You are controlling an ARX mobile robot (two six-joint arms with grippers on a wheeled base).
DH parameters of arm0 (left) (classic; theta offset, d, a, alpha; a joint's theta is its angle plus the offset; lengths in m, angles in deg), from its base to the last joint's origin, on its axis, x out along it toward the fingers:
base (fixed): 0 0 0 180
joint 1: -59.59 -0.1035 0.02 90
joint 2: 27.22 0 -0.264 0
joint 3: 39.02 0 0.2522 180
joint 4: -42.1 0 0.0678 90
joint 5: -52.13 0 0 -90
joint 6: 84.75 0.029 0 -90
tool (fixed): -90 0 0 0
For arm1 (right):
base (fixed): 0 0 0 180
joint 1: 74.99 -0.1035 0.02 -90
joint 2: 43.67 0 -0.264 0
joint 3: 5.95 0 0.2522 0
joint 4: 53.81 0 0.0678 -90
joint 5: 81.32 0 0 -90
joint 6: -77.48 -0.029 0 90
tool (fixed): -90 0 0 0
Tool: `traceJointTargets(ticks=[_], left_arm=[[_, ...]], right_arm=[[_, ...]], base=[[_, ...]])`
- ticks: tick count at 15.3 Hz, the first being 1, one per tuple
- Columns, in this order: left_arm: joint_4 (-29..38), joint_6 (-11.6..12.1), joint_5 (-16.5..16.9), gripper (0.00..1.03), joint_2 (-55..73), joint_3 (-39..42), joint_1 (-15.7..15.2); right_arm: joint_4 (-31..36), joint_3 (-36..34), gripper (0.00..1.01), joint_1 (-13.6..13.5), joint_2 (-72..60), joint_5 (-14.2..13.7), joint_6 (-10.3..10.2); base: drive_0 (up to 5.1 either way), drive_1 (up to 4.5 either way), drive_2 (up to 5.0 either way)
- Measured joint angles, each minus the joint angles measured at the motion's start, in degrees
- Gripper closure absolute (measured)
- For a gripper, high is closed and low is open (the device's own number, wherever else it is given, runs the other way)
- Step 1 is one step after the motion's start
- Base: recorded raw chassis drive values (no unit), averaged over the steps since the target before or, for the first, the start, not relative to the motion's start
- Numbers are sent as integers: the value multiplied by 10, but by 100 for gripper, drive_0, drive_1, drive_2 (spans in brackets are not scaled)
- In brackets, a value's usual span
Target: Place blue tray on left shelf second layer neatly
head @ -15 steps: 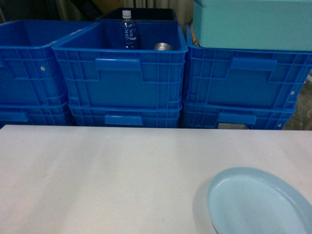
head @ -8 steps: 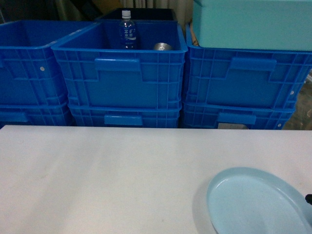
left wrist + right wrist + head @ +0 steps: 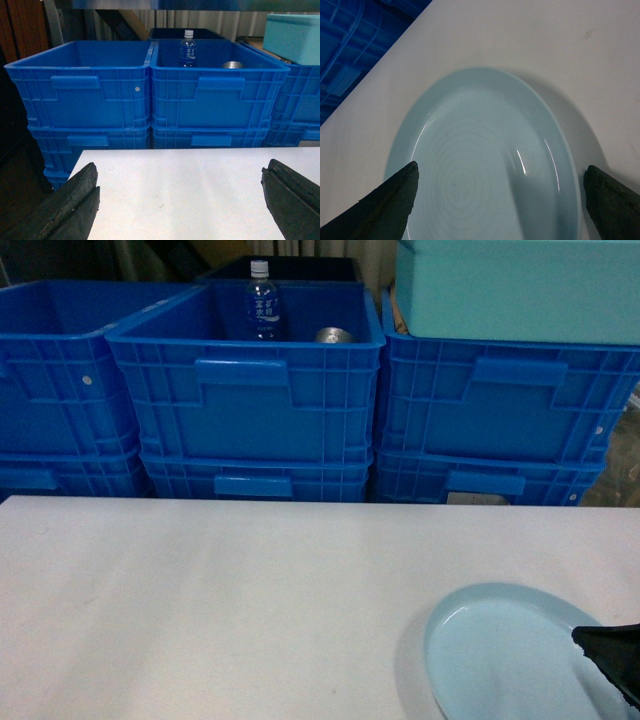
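Observation:
The blue tray [image 3: 505, 655], a pale round shallow dish, lies flat on the white table [image 3: 230, 600] at the near right. My right gripper [image 3: 500, 172] hovers open above it, and its two dark fingers straddle the near part of the dish without touching it. One black finger [image 3: 608, 650] pokes in over the tray's right rim in the head view. My left gripper [image 3: 180, 170] is open over bare tabletop with nothing between its fingers. A grey metal post [image 3: 54, 22] and top rail [image 3: 125, 4] of the left shelf show behind the crates.
Stacked dark-blue crates [image 3: 245, 390] line the table's far edge. The middle one holds a water bottle [image 3: 263, 302] and a metal can [image 3: 335, 336]. A pale teal box [image 3: 515, 290] sits on the right stack. The table's left edge [image 3: 80, 165] is close to my left gripper.
A black finger of my right gripper has come into the head view from the lower right and now reaches over the tray's right rim. The tray has not moved.

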Motion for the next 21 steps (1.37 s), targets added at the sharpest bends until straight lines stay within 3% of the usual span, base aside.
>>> traceJointTargets(ticks=[6,8,10,11,12,13,14,17,19,21], left_arm=[[0,0,0,5,0,0,0],[0,0,0,5,0,0,0],[0,0,0,5,0,0,0],[0,0,0,5,0,0,0],[0,0,0,5,0,0,0],[0,0,0,5,0,0,0],[0,0,0,5,0,0,0],[0,0,0,5,0,0,0],[0,0,0,5,0,0,0],[0,0,0,5,0,0,0]], right_arm=[[2,5,6,-4,-10,-10,-4],[11,4,28,-2,-26,-25,-2],[33,0,52,17,-49,-26,-1],[39,-16,74,45,-51,-6,15],[60,-65,99,114,-47,44,59],[44,-96,99,163,-29,83,100],[-61,-101,99,156,82,113,104],[-251,-34,99,121,303,128,120],[-352,18,99,105,406,132,135],[-401,45,99,97,457,125,151]], base=[[0,0,0],[0,0,0],[0,0,0],[0,0,0],[0,0,0],[0,0,0],[0,0,0],[0,0,0],[0,0,0],[0,0,0]])
